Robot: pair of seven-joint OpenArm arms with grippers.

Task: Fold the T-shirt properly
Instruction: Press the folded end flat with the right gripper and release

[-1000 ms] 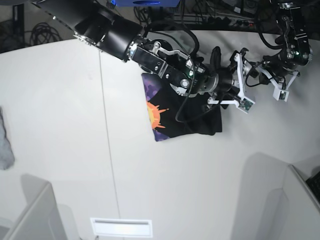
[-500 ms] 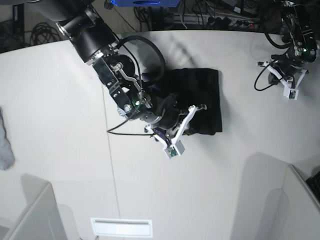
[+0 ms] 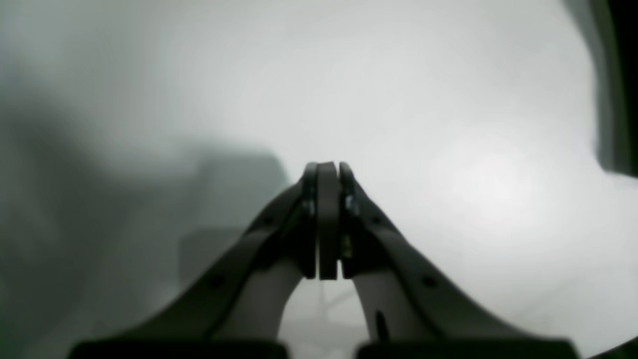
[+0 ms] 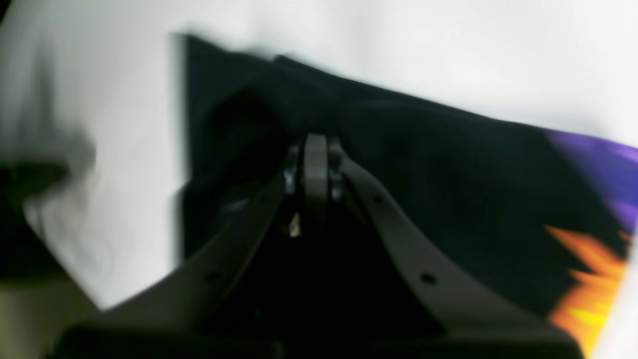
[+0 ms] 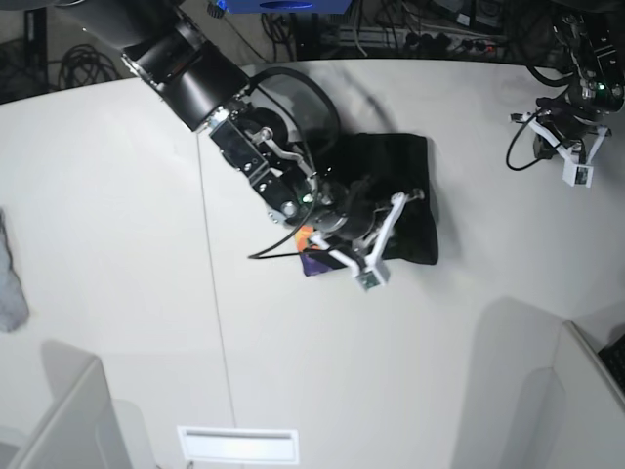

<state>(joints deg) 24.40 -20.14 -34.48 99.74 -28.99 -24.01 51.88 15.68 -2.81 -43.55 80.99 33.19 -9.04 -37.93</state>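
A small grey cloth (image 5: 8,283) lies at the table's (image 5: 117,293) left edge. Mid-table, the right gripper (image 5: 415,194), jaws closed with nothing between them, hovers over the folded black T-shirt (image 5: 415,220). Far right, the left gripper (image 3: 326,172) is closed, empty, well apart from it.

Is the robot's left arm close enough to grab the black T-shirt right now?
Probably not without moving. The left gripper sits shut over bare table, apart from the T-shirt. Nothing blocks the way, though the right gripper is already over the cloth.
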